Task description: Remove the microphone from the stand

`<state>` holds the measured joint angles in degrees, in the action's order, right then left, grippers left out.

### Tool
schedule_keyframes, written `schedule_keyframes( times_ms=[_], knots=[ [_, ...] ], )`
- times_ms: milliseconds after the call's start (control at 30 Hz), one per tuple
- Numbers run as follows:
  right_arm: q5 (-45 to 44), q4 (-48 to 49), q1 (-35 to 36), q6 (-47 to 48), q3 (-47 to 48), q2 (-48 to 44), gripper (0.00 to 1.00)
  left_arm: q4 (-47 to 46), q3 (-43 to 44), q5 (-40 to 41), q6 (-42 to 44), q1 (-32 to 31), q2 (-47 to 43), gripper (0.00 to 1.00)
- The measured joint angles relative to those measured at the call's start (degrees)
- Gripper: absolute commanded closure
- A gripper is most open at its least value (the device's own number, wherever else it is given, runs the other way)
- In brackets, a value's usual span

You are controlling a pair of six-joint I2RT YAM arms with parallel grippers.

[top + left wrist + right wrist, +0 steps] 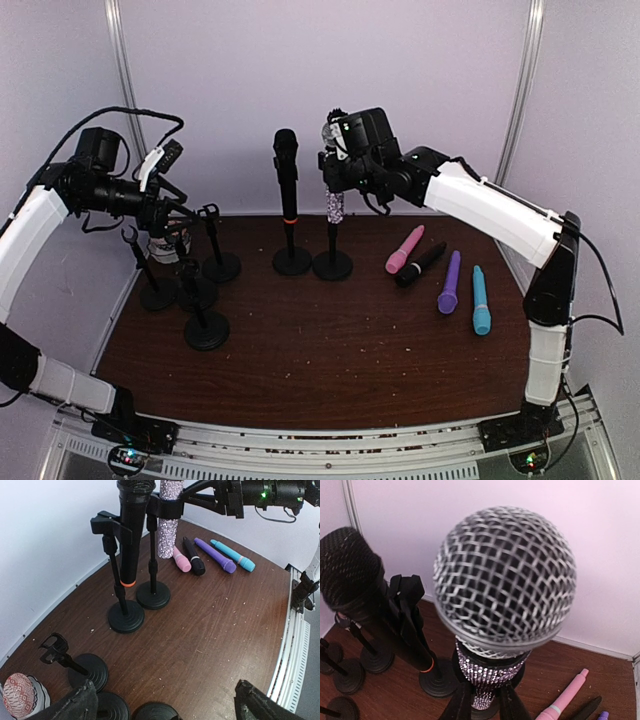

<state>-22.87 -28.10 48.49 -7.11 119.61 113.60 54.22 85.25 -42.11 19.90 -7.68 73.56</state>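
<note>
Our right gripper is pinched narrow on the glittered microphone, upright in its stand at far centre. If the stand won't let go, we could drag it up and topple the black microphone just left. Our left gripper hangs wide and empty at the left; the smaller risk is our fingers slipping on the glitter.

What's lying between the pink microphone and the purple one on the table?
A black microphone lies flat between the pink microphone and the purple microphone. The top view shows it best.

Glitter microphone head blurred, black microphone top cropped
</note>
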Motion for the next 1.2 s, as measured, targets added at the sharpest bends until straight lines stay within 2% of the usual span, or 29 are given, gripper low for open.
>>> schedule_keyframes(
  times_ms=[233, 433, 467, 567, 600, 667, 733, 867, 1000, 1200],
  knots=[
    [1.7, 0.7, 2.8, 0.1, -10.9, -8.6, 0.87, -3.3, -2.6, -2.0, -1.2, -0.9, -1.2, 0.03],
    [6.3, 2.6, 5.0, -0.8, -19.3, -18.1, 0.87, -3.9, -3.4, -2.4, -1.2, -4.7, -1.2, 0.03],
    [6.6, 2.8, 5.2, -0.9, -20.3, -19.5, 0.82, -4.0, -3.4, -2.4, -1.2, -5.5, -1.2, 0.03],
    [7.0, 3.3, 5.4, -1.2, -21.8, -22.4, 0.33, -4.3, -3.4, -2.3, -1.2, -6.9, -1.0, 0.03],
    [6.8, 3.5, 5.4, -1.3, -21.8, -22.9, 0.21, -4.3, -3.4, -2.3, -1.2, -7.2, -0.9, 0.03],
    [6.3, 3.9, 5.4, -1.4, -21.7, -23.1, 0.10, -4.5, -3.4, -2.2, -1.2, -7.8, -0.6, 0.03],
    [5.9, 4.0, 5.1, -1.4, -21.7, -22.6, 0.05, -4.5, -3.4, -1.9, -1.2, -8.0, -0.4, 0.03],
    [5.9, 4.1, 3.5, -1.1, -19.5, -18.7, 0.01, -4.5, -3.4, -1.5, -1.2, -8.1, -0.4, 0.02],
    [5.3, 3.6, 0.9, -0.5, -12.4, -10.8, 0.01, -4.4, -3.4, -1.1, -1.1, -8.1, -0.7, 0.02],
    [3.0, 3.7, -1.1, 1.0, -3.6, -1.8, 0.07, -4.4, -3.4, -0.2, -0.5, -8.1, -1.7, 0.02]
  ],
)
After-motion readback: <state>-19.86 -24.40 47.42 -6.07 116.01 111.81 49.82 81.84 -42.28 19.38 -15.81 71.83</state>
